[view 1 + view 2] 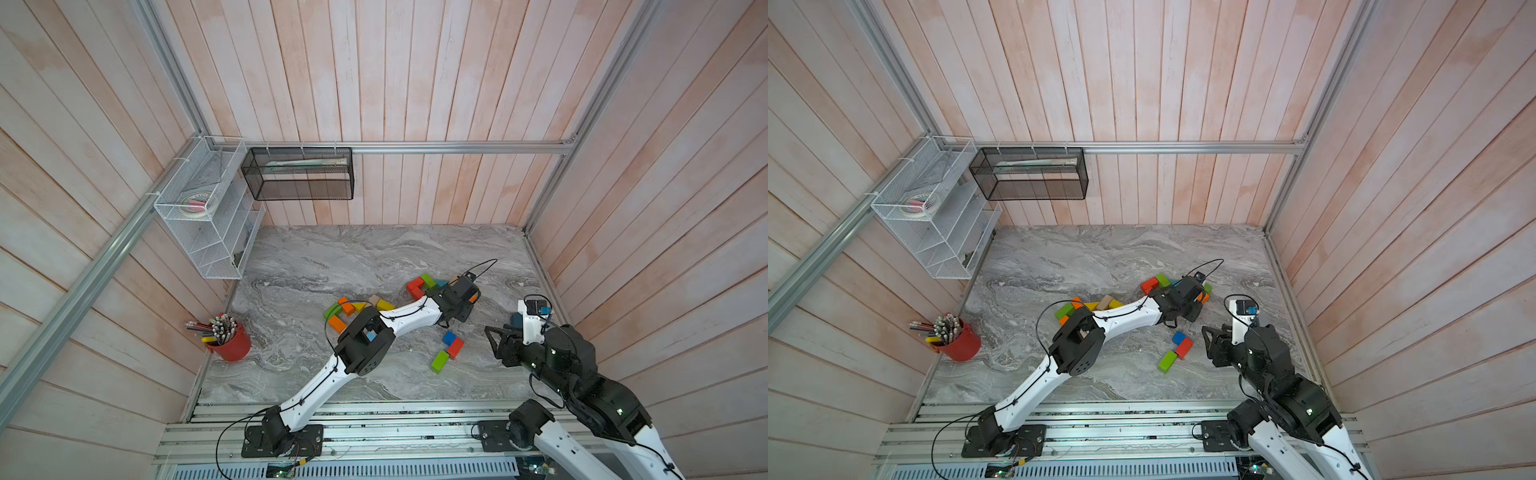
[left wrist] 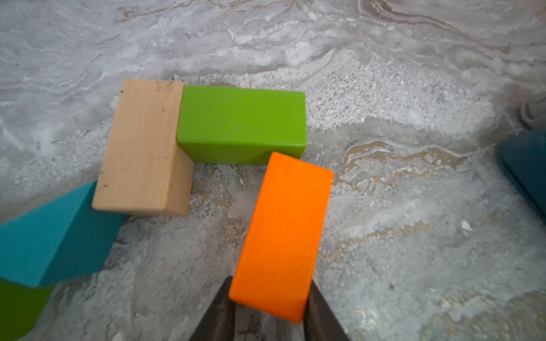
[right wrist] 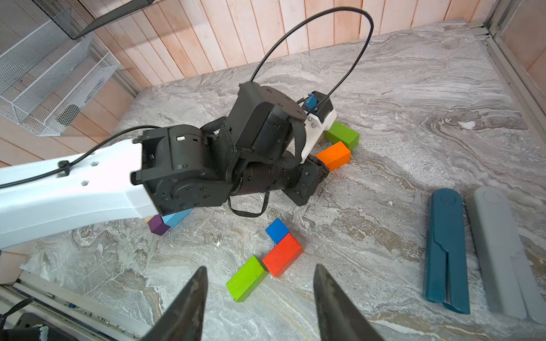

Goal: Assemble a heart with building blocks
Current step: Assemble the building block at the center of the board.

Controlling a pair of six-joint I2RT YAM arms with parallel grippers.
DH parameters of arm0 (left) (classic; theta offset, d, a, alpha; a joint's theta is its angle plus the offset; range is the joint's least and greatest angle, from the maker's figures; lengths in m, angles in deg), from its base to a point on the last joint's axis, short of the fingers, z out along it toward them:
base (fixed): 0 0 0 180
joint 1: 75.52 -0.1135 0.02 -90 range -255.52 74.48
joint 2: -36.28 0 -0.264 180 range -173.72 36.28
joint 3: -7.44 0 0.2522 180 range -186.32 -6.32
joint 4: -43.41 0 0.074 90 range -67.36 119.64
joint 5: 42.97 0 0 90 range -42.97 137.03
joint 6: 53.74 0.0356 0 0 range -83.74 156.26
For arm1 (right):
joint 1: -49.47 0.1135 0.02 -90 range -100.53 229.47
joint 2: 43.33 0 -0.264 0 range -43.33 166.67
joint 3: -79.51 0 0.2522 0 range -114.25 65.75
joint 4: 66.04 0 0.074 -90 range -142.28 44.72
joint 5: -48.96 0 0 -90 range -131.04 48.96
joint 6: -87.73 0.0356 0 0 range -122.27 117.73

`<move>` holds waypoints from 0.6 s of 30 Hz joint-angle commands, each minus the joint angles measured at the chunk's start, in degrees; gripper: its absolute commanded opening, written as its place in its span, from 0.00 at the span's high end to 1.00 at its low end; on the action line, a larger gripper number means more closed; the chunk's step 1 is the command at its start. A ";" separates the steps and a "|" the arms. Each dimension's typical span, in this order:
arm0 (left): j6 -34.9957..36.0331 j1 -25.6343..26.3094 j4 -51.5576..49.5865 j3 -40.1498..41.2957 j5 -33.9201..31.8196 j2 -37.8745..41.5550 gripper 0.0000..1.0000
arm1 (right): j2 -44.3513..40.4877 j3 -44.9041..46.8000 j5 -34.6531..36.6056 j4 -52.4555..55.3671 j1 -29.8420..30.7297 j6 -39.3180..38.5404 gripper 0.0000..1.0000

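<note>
The left gripper (image 2: 270, 282) pinches an orange block (image 2: 283, 236), a grip the left wrist view shows best; the right gripper (image 3: 260, 267) hangs spread.

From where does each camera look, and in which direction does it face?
Top views: high over the robot's side, looking down on the marble table; left arm, right arm, left gripper and right gripper show.
Left wrist: on the left arm, facing down at the orange brick between its fingertips.
Right wrist: on the right arm, facing the left arm across the table; its open fingertips show.
Shared: both wrist views show the orange brick.
</note>
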 commanded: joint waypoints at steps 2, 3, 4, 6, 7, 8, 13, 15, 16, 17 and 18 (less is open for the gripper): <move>-0.70 -0.38 -1.83 -0.55 0.56 -2.02 0.67 | -0.08 -0.27 1.12 0.78 0.25 0.69 0.43; -0.70 -0.37 -1.75 -0.63 0.56 -1.98 0.67 | -0.07 -0.27 1.14 0.82 0.25 0.68 0.43; -0.77 -0.39 -1.74 -0.63 0.56 -2.01 0.67 | -0.09 -0.22 1.10 0.80 0.25 0.67 0.43; -1.05 -0.40 -1.79 -0.81 0.63 -2.09 0.68 | -0.16 -0.27 1.12 0.82 0.25 0.68 0.43; -1.07 -0.40 -1.76 -0.92 0.73 -2.10 0.68 | -0.15 -0.29 1.14 0.88 0.24 0.67 0.43; -1.21 -0.40 -1.79 -1.02 0.83 -2.12 0.68 | -0.19 -0.27 1.14 0.78 0.25 0.68 0.43; -1.76 -0.40 -2.00 -0.99 0.26 -2.29 0.68 | -0.18 -0.28 1.14 0.84 0.25 0.69 0.43; -2.10 -0.40 -2.17 -1.10 0.09 -2.24 0.68 | -0.15 -0.29 1.12 0.90 0.24 0.72 0.43; -2.24 -0.40 -2.30 -1.14 0.06 -2.31 0.68 | -0.16 -0.28 1.14 0.85 0.25 0.68 0.43; -2.39 -0.40 -2.36 -1.27 0.05 -2.37 0.68 | -0.15 -0.27 1.15 0.89 0.25 0.67 0.43; -2.59 -0.40 -2.45 -1.39 0.04 -2.37 0.67 | -0.17 -0.32 1.13 0.85 0.24 0.67 0.43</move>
